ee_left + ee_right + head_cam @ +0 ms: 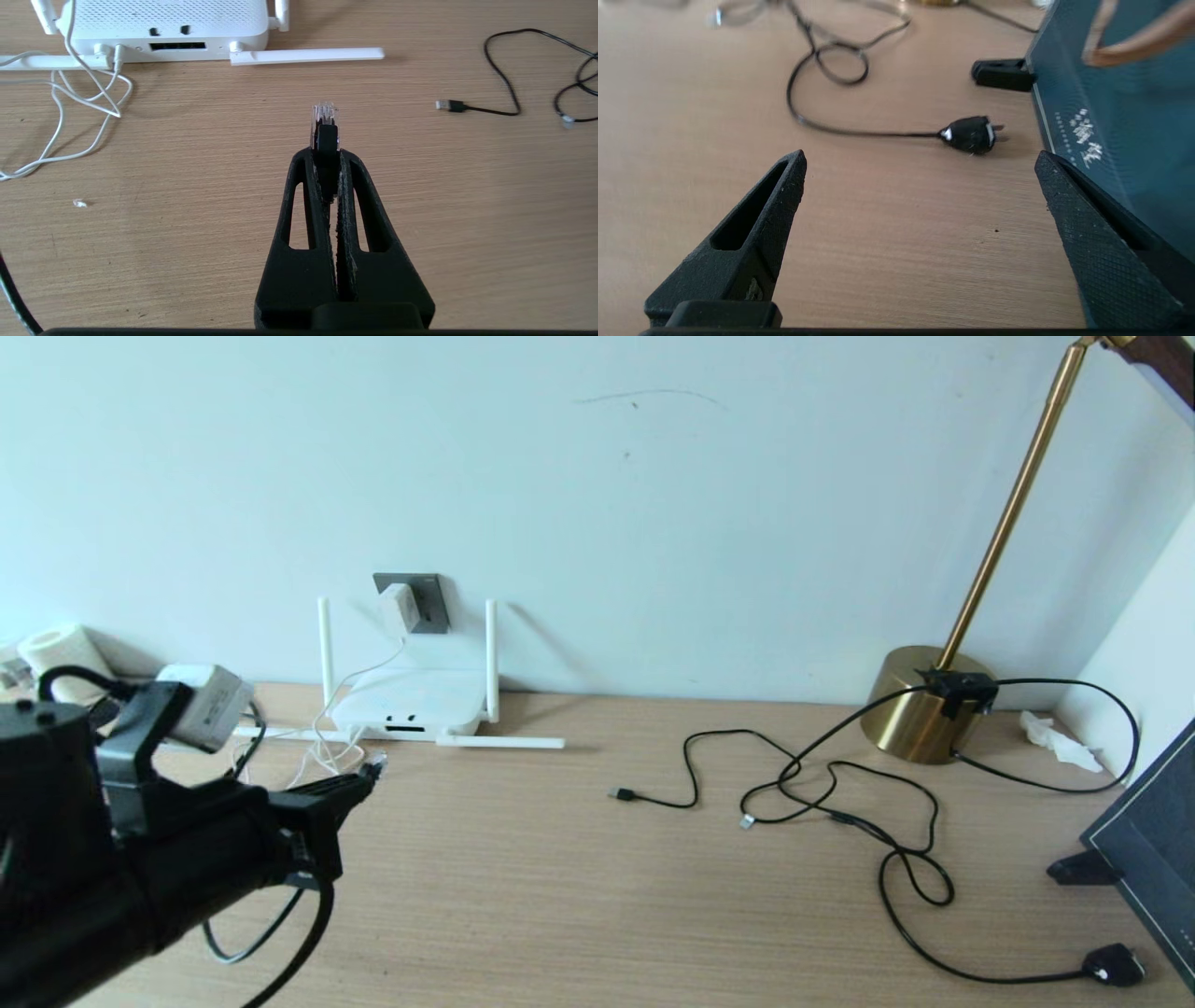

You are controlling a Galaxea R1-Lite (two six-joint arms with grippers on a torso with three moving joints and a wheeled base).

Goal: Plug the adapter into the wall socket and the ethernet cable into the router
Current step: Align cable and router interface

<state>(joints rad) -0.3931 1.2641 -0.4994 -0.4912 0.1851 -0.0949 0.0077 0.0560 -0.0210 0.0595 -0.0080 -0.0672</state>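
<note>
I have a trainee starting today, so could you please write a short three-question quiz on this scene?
1. True or false: the small white cube adapter already sits in the dark grey square wall socket.
2. What does the left gripper hold? A) a black USB-tipped cable B) the black ethernet cable with a clear clip plug C) nothing
3. Fill in: the right gripper hovers open over the wooden ____.

Key:
1. True.
2. B; its plug points toward the flat white router, not yet in a port.
3. Table.
</note>
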